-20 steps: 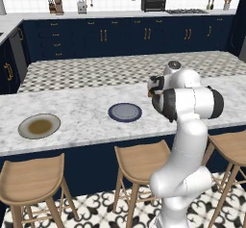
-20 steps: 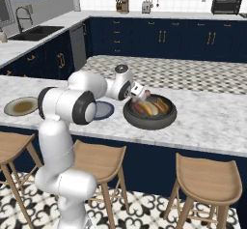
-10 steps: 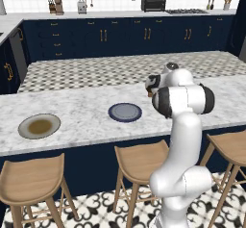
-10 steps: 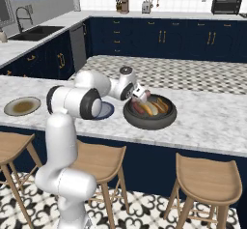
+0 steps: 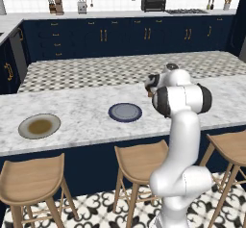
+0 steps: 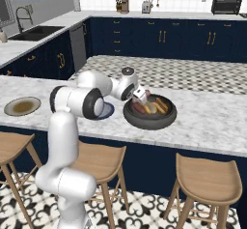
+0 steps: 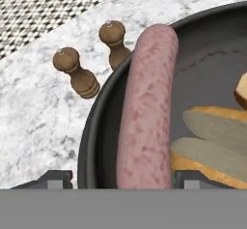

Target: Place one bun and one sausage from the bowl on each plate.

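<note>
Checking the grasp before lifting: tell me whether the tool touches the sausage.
Cannot tell. In the hand view the sausage lies between the tool tips, whose inner faces are cut off.

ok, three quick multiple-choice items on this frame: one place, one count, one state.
1. Where does the sausage lie?
A. in the bowl
B. on the blue plate
C. on a stool

2. How many wooden shakers stand beside the bowl?
A. one
B. two
C. four

3. What is on the beige plate?
A. a bun
B. a sausage
C. no food

Key: 1 A, the hand view shows it along the bowl's inner wall. 2 B, two stand on the marble. 3 C, its brown centre is bare.
</note>
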